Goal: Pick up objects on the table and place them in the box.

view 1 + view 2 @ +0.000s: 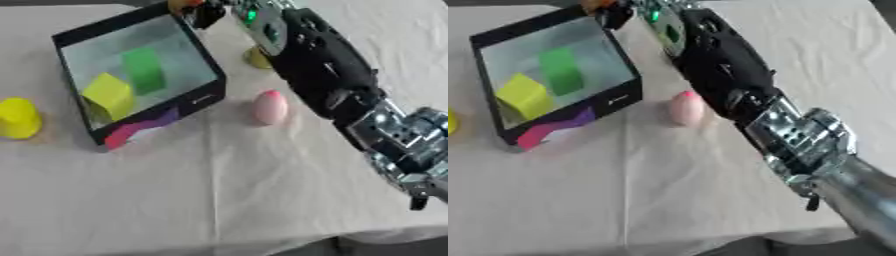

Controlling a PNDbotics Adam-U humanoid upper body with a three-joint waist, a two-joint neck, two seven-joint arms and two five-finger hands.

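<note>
A black box (206, 98) stands tilted at the upper left, with a yellow block (108, 94) and a green block (143, 70) inside. My right arm crosses from the lower right to the top middle. Its hand (208, 15) hangs at the box's far right corner, fingers curled on a small orange thing (182, 5) at the picture's top edge. A pink egg shape (269, 106) lies on the cloth just right of the box. A yellow piece (255, 58) sits behind it, half hidden by my arm. A yellow cup shape (17, 117) stands at the far left. My left hand does not show.
A pale cloth (219, 190) with a fold line down its middle covers the table. The table's near edge (262, 245) runs along the bottom. My right forearm (798, 135) blocks the right side of the work area.
</note>
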